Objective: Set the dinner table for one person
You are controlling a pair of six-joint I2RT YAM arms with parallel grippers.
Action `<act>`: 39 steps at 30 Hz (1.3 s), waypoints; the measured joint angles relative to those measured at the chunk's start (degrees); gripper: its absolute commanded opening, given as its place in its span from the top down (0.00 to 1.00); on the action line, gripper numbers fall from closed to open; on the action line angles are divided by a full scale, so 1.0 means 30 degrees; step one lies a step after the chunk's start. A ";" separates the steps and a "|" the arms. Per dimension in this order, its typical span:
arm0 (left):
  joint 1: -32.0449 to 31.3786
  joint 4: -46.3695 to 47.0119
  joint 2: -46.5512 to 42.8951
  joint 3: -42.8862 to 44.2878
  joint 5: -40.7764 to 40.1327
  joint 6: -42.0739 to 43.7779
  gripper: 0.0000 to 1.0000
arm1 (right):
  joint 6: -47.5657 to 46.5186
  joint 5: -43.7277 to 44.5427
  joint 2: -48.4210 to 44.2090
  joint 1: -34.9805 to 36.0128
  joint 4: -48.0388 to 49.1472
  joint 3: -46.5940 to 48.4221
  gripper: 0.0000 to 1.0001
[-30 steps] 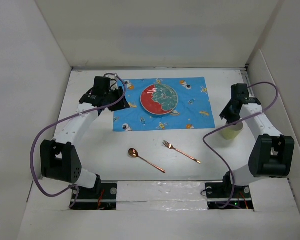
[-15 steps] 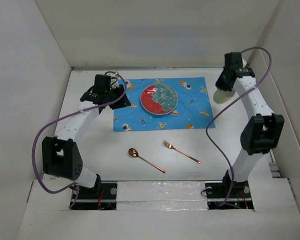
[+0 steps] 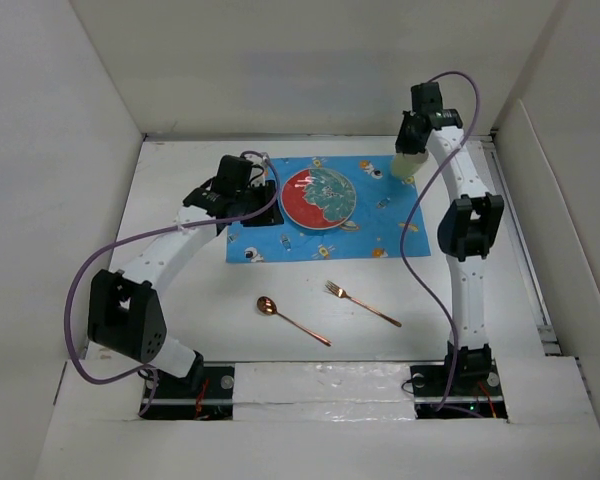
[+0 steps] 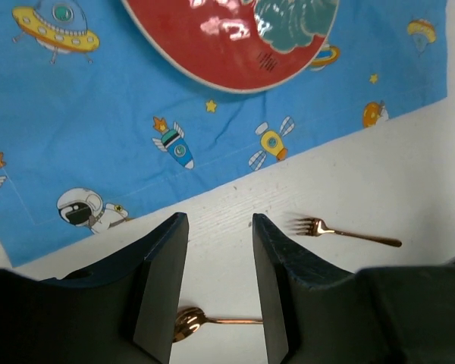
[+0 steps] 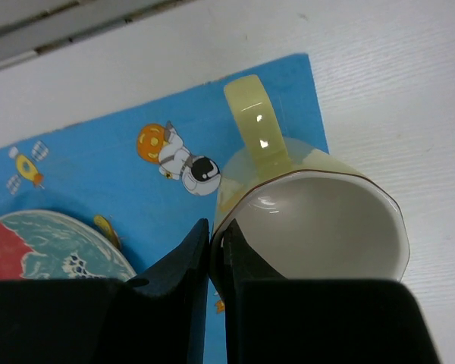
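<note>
Two arms reach out over the white worktop (image 3: 290, 275), which fills the floor of a white-walled enclosure and carries everything else in sight.

On the left, the left arm (image 3: 160, 250) stretches toward the far middle, a purple cable (image 3: 75, 300) looping off it. Its jaws sit above the left edge of a blue cartoon-print mat (image 3: 380, 225), just beside the plate. In the left wrist view the jaws stand apart with a clear gap and nothing between them; bare worktop and the spoon lying on it show through the gap.

A round plate (image 3: 318, 197), red with a blue-green patch, lies on the far half of the mat, a little left of its middle.

Nearer the arm bases, off the mat, a copper-coloured spoon (image 3: 292, 322) lies on the worktop with its bowl to the far left. Just to its right, apart from it, a matching fork (image 3: 362, 304) lies at a similar slant, tines toward the mat.

On the right, the right arm (image 3: 465, 230) stands tall and bends over the mat's far right corner. Its jaws are pinched tight on the wall of a pale yellow mug (image 5: 318, 220), one finger inside the rim and one outside, some way round from the handle (image 5: 258, 125). The mug hangs over that corner; whether its base touches the mat cannot be told.
</note>
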 measured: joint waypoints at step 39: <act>0.0109 0.0007 -0.1100 0.3213 -0.1166 0.0109 0.88 | 0.0976 -0.3490 -1.9023 0.1712 0.9471 -2.1711 1.00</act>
